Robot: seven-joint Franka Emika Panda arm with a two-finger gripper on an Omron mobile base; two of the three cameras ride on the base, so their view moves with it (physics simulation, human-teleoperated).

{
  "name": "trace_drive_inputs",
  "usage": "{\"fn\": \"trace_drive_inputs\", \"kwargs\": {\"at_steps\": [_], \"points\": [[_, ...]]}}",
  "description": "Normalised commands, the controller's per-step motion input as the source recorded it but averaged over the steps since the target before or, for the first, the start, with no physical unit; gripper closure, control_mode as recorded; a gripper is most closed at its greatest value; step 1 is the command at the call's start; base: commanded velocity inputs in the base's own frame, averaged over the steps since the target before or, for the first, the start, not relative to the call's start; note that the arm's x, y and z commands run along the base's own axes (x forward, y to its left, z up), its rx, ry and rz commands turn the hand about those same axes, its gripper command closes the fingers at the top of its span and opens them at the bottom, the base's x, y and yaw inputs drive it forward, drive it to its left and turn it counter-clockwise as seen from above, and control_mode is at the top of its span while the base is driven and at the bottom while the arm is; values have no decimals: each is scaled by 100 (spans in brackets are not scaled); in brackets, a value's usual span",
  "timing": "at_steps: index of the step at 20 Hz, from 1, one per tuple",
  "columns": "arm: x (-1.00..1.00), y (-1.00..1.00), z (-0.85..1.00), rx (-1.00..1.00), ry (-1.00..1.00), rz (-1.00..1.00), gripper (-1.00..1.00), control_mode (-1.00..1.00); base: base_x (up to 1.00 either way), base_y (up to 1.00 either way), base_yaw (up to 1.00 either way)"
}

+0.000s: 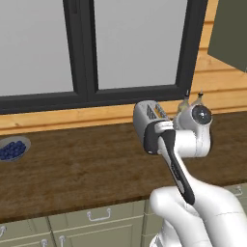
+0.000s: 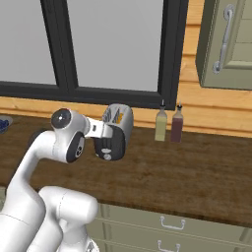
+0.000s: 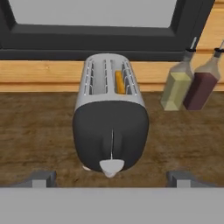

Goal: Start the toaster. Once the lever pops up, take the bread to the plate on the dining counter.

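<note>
- Against the back wall under the window, the toaster [image 3: 110, 127] stands on the wood counter [image 3: 39, 131], its black end panel turned toward the hand camera.
- At 6 o'clock on that panel, low down at the foot of a thin vertical slot, sits the lever [image 3: 111, 166] — a small pale tab, apparently already at the bottom of its travel.
- One slot, the right-hand one in the hand view, shows an orange-tan edge that I take for the bread [image 3: 118, 82]; it sits deep, barely above the slot rim.
- Spread wide, the gripper [image 3: 111, 178] has its two fingertips at 7 and 5 o'clock of the hand view, one on each side of the lever and apart from it — nothing is between them.
- At 2 o'clock from the toaster stand two bottles, the pale yellow bottle [image 3: 176, 87] and the dark red bottle [image 3: 200, 85], just beside each other.
- Far off at 9 o'clock in the left base view lies a bowl of blue berries [image 1: 13, 147].
- Risks, as I judge them: reaching for the bread before the lever rises would find too little crust to pinch; a fingertip knocking the tab could upset the cycle; a swing toward 2 o'clock could topple the bottles; a thin slice may slip or tear if gripped off-centre.
</note>
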Motion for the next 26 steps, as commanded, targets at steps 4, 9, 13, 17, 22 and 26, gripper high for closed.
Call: {"fn": "trace_drive_inputs", "kwargs": {"at_steps": [4, 9, 13, 17, 22, 26], "points": [[-4, -28, 96, 1, 1, -2, -100, -100, 0, 0, 0], [0, -17, 55, 0, 0, 0, -100, -100, 0, 0, 0], [0, -4, 22, 0, -1, 0, -100, -100, 0, 0, 0], [0, 0, 0, 0, 0, 0, -100, -100, 0, 0, 0], [0, 0, 0, 0, 0, 0, -100, -100, 0, 0, 0], [0, 0, 0, 0, 0, 0, -100, -100, 0, 0, 0]]}}
